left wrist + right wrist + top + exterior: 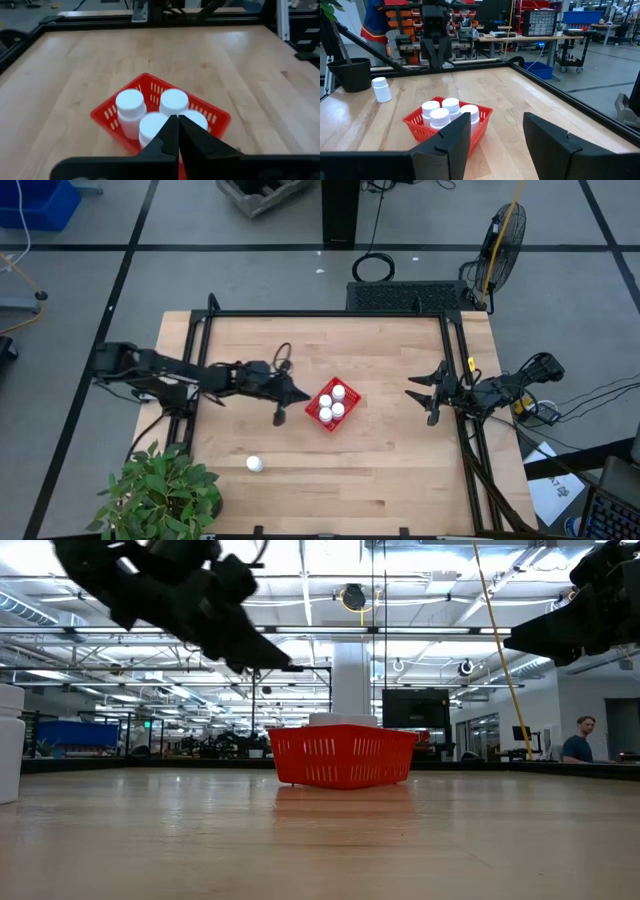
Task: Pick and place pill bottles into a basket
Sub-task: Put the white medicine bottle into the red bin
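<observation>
The red mesh basket [310,407] [340,758] stands at the table's middle with several white pill bottles [332,404] [131,102] [442,112] upright inside. One more white bottle [254,464] [381,89] stands alone on the table toward the near left. My left gripper [304,396] [177,120] is shut and empty. It hovers above the table just left of the basket and points at it. My right gripper [414,393] [495,125] is open and empty, raised at the right edge, well apart from the basket.
A potted plant [160,490] stands at the table's near left corner, close to the lone bottle. Black frame rails [320,313] run along the far, left and right edges. A person [578,740] sits in the room beyond the table.
</observation>
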Available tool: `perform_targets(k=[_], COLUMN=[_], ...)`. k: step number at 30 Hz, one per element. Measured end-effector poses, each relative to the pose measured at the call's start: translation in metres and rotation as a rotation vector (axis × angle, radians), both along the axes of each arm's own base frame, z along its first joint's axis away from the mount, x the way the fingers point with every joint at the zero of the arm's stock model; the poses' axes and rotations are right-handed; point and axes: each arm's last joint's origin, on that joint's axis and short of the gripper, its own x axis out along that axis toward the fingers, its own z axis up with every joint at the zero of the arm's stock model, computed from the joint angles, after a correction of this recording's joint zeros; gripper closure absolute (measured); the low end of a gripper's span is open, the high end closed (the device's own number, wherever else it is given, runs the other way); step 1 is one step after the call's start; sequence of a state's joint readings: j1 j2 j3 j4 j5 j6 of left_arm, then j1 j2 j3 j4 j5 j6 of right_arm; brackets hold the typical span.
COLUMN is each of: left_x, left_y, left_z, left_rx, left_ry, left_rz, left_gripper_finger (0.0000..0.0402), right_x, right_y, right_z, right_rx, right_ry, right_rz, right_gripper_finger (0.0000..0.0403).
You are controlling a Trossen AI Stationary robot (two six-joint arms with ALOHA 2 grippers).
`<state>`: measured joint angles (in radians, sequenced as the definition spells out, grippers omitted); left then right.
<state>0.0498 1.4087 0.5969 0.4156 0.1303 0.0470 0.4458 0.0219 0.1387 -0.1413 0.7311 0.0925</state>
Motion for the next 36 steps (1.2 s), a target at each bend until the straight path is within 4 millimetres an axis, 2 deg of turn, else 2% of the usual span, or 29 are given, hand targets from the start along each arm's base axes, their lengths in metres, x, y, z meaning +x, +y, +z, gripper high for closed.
perform_targets(k=[7,13,18,24,31,36], left_x=[-0.051,-0.079,-0.09,-0.098,-0.096,-0.098], left_y=[-0.011,-0.025,-0.035,-0.054,-0.071,-0.079], left_z=[-0.004,-0.005,-0.012,-0.025,-0.018,-0.019], left_rx=[-0.028,-0.107,-0.17,-0.27,-0.258,-0.215], left_ry=[-0.048,-0.101,-0.072,0.082,0.029,0.032], left_rz=[-0.041,-0.291,-0.554,-0.712,-0.621,-0.563], left_gripper_finger=[0.0398,0.0395,0.0397,0.039,0.0391,0.0327], right_x=[0.0,0.0,0.0,0.0,0.0,0.0], right_y=[0.0,0.0,0.0,0.0,0.0,0.0], right_z=[0.0,0.0,0.0,0.0,0.0,0.0], right_rx=[0.0,0.0,0.0,0.0,0.0,0.0], right_ry=[0.0,0.0,0.0,0.0,0.0,0.0], right_rz=[0.0,0.0,0.0,0.0,0.0,0.0], right_gripper_finger=[0.0225,0.0228,0.0228,0.0226,0.023,0.0227])
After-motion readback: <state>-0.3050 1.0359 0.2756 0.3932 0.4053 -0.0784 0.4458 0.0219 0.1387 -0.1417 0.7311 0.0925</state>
